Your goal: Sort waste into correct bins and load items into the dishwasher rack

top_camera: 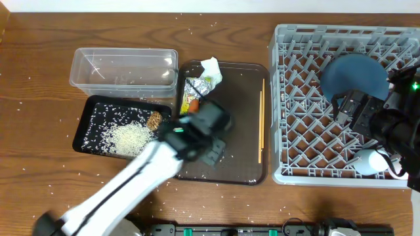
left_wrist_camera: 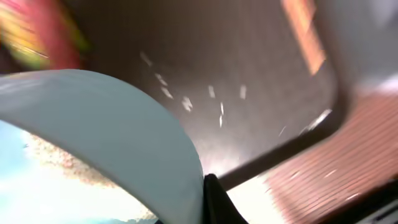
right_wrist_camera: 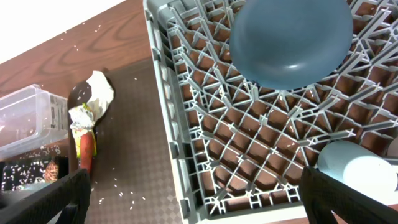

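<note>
**Left end effector [top_camera: 213, 151] pinches the small light-blue bowl [left_wrist_camera: 106, 124] by its rim**

Its fingers are pressed together on the bowl's edge over the brown serving tray [top_camera: 239, 131]. A rim grip probably suits carrying the bowl to the black tray of rice. The right end effector [top_camera: 348, 110] hangs spread above the rack, beside the large blue bowl [top_camera: 354, 75], likely keeping clear.

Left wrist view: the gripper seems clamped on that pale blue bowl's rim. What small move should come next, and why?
Probably a short move left to the black tray of rice. The left gripper looks shut on the small light-blue bowl, well above the brown serving tray; it already clears the tray's rim, ready for the carry to the black tray.
</note>
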Robot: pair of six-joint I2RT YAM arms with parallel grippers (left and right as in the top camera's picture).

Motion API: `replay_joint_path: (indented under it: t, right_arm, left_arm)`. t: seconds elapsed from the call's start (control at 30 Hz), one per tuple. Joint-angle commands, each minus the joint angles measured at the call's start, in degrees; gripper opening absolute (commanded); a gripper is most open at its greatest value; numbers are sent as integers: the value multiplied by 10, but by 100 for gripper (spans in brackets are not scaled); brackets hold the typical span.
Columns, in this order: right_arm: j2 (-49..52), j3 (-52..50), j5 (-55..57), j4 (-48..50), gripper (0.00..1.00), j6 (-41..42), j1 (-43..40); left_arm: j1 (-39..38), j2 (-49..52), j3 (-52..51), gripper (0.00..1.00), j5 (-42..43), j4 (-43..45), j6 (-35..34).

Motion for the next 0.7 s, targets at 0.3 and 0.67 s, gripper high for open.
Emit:
replay_joint_path:
  t: [0.3, 0.67]
  right_arm:
    - [2, 7, -11, 0, 99, 4, -8]
    - [2, 7, -16, 0, 99, 4, -8]
  left_arm:
    - [486, -99, -50, 6, 454, 49, -2]
    - [737, 8, -233, 6, 841, 295, 12]
